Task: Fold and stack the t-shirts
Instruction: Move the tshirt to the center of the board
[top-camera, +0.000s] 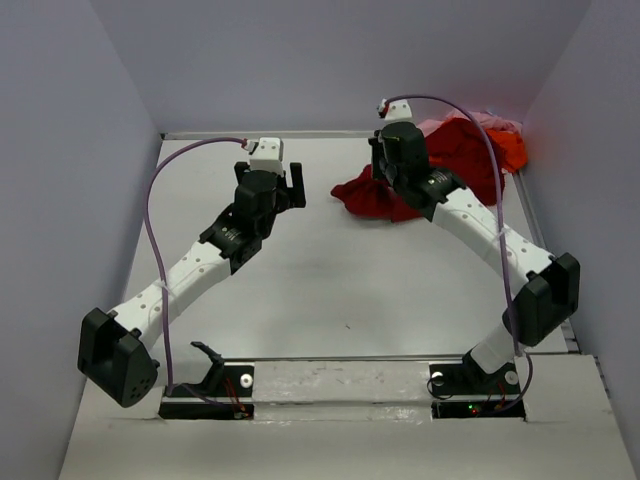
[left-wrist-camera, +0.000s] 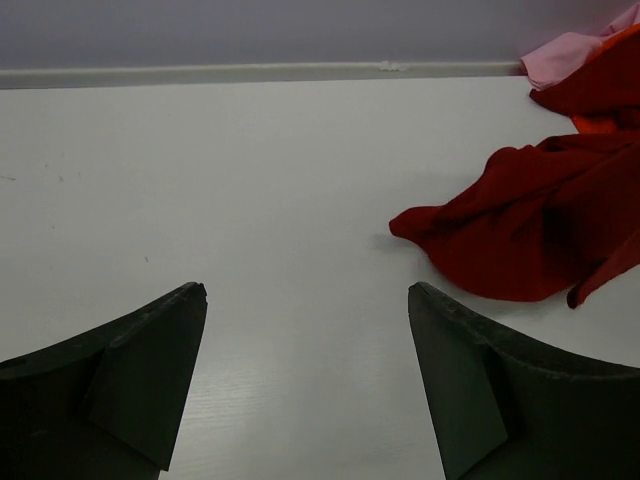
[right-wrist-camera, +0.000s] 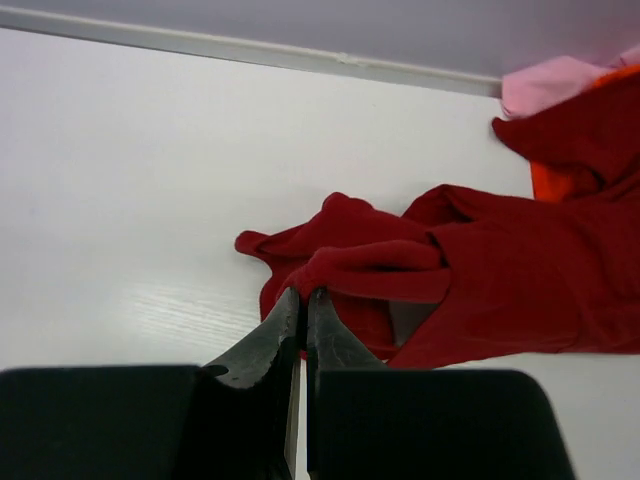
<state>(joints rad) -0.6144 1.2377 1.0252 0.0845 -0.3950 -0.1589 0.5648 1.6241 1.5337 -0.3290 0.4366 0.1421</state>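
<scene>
The maroon t-shirt (right-wrist-camera: 480, 270) is seen as soft, matte cloth, crumpled into rounded folds and rolled ridges; no flat shape is kept; it lies on the table (top-camera: 330, 290) at the far right, partly under the right arm; its long axis runs roughly across the table, from the heap by the right wall towards the middle, and a narrowed, bunched end points left; behind it, in the far right corner, the orange t-shirt (top-camera: 510, 150) and the pale pink t-shirt (top-camera: 440, 125) are bunched together, touched and partly covered by the maroon cloth; the right gripper (right-wrist-camera: 303, 295) is closed, its dark wedge-shaped fingers pressed tip to tip on a fold at the near edge of the maroon t-shirt; the left gripper (left-wrist-camera: 305, 290) is held wide apart over bare table, well clear of the cloth, with nothing between its matte black fingers; the table is white and smooth, with a faint grain and a few small specks; it is enclosed by plain pale lilac-grey walls (top-camera: 340, 60), with a light strip along the far edge
</scene>
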